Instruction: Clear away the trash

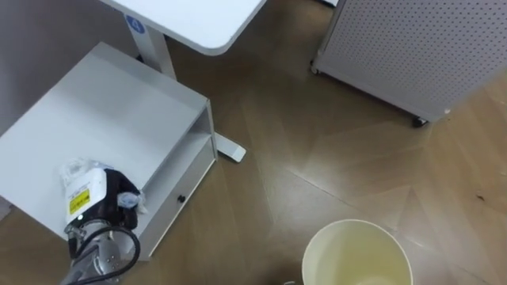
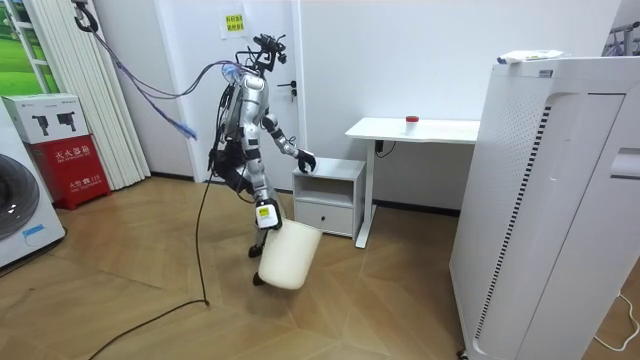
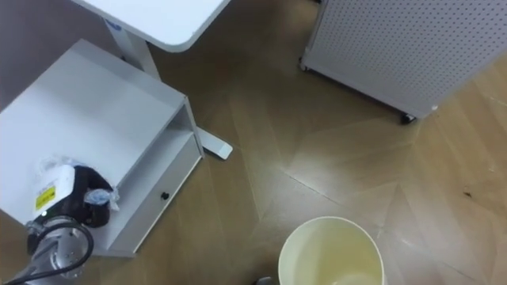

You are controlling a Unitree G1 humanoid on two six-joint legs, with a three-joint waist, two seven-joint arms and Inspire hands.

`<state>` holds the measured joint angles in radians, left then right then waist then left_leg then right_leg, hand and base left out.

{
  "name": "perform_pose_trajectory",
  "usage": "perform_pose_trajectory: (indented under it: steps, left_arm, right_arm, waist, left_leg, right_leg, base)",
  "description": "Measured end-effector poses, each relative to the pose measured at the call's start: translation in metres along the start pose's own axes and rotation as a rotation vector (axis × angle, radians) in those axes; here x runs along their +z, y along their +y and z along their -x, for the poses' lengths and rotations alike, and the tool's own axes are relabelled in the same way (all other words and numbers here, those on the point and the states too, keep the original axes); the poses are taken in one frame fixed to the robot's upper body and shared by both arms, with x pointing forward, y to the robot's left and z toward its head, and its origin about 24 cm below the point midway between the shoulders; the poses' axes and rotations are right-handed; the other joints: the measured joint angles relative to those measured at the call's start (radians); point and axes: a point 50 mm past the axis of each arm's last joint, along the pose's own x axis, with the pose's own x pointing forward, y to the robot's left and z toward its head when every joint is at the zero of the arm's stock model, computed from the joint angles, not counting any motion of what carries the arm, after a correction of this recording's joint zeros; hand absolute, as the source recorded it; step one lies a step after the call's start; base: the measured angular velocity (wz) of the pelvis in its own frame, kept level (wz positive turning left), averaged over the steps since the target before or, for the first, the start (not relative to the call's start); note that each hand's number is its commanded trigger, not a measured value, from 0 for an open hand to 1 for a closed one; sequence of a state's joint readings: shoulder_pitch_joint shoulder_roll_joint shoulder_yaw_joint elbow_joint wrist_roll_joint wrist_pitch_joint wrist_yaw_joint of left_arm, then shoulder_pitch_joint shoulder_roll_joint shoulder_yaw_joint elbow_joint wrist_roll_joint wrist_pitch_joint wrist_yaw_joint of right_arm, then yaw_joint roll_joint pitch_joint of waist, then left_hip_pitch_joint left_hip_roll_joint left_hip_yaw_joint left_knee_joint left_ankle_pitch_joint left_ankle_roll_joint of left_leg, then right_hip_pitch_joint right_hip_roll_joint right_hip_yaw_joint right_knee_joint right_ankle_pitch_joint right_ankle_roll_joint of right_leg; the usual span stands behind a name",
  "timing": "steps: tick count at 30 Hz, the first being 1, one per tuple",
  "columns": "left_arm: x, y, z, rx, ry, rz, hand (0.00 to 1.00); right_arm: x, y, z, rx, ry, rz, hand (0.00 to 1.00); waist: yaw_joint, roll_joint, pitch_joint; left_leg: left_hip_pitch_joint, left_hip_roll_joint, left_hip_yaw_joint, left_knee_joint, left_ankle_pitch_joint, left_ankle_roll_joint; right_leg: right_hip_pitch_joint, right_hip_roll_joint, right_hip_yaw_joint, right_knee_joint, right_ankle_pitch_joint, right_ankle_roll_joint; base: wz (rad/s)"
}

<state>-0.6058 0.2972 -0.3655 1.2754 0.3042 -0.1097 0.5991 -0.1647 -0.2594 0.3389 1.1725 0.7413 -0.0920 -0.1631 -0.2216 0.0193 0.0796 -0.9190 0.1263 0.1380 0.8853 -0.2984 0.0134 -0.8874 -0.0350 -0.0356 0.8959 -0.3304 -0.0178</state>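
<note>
The robot stands on the wood floor at a low white cabinet, which sits beside a white counter. The left robot hand rests on the near corner of the cabinet top. Its fingers are curled over the garbage, a crumpled clear wrapper, and film shows on both sides of the hand. The tag on the back of this hand carries a yellow label, but its print cannot be read. Below the cabinet top there is an open shelf and a drawer with a small dark knob. A round blue sticker is fixed to the counter leg, with nothing legible on it. A cream bin sits low in the eye views with its mouth facing up. In the room view the bin hangs tilted at the right robot hand, which is at its rim. The grip of that hand is closed on the rim. A perforated white unit on castors stands well apart from the cabinet. The room view also shows a small red object on the counter, a yellow-green notice high on the wall, and a red box with a white box on top. The lettering on these is too small to read.
</note>
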Motion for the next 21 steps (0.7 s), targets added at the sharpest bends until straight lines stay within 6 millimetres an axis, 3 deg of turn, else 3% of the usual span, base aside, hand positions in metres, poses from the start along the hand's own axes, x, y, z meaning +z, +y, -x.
perform_pose_trajectory:
  steps: [4, 9, 11, 13, 14, 18, 21]
  left_arm:
    - [0.012, -0.02, 0.01, -0.051, 0.005, 0.108, 1.0]
    - [0.046, -0.055, 0.035, -0.206, -0.103, 0.226, 1.0]
    - [0.066, -0.076, 0.055, -0.345, -0.173, 0.28, 1.0]
    - [0.078, -0.089, 0.071, -0.441, -0.228, 0.304, 1.0]
    - [0.085, -0.098, 0.083, -0.507, -0.265, 0.314, 1.0]
    - [0.104, -0.123, 0.117, -0.717, -0.34, 0.33, 1.0]
    - [0.106, -0.133, 0.133, -0.83, -0.367, 0.313, 1.0]
  right_arm:
    - [0.001, 0.0, 0.0, -0.01, -0.022, -0.001, 1.0]
    - [0.004, 0.009, 0.0, 0.002, -0.046, -0.011, 1.0]
    - [0.006, 0.017, -0.001, 0.019, -0.052, 0.019, 1.0]
    - [0.004, 0.023, 0.0, 0.032, -0.058, 0.017, 1.0]
    - [0.003, 0.028, 0.001, 0.047, -0.061, 0.023, 1.0]
    - [0.003, 0.047, 0.003, 0.131, -0.072, 0.033, 1.0]
    - [0.002, 0.057, 0.005, 0.186, -0.071, 0.058, 1.0]
  waist:
    - [0.013, 0.001, -0.0001]
    - [0.016, -0.001, -0.0014]
    - [0.013, -0.002, -0.0018]
    - [0.018, -0.01, -0.0065]
    - [0.018, -0.021, -0.0139]
    - [0.022, -0.033, -0.0203]
    - [0.023, -0.038, -0.0244]
  left_leg:
    - [0.037, -0.002, 0.006, -0.039, 0.009, 0.002]
    - [0.115, -0.019, 0.026, -0.117, 0.025, 0.007]
    - [0.142, -0.02, 0.029, -0.141, 0.026, 0.005]
    - [0.158, -0.023, 0.029, -0.162, 0.032, 0.002]
    - [0.166, -0.031, 0.03, -0.173, 0.039, -0.001]
    - [0.187, -0.026, 0.03, -0.189, 0.04, -0.003]
    - [0.215, -0.025, 0.031, -0.214, 0.041, -0.006]
  right_leg:
    - [0.037, 0.0, 0.001, -0.042, 0.012, 0.003]
    - [0.106, -0.015, 0.006, -0.103, 0.019, 0.009]
    - [0.135, -0.016, 0.004, -0.132, 0.022, 0.01]
    - [0.149, -0.019, 0.005, -0.152, 0.025, 0.01]
    - [0.151, -0.022, 0.008, -0.157, 0.026, 0.009]
    - [0.18, -0.018, 0.002, -0.191, 0.029, 0.007]
    - [0.209, -0.013, 0.003, -0.225, 0.038, 0.008]
  base:
    - [0.0]
    - [0.04]
    - [-0.03]
    - [0.02]
    - [0.0]
    - [0.0]
    - [-0.06]
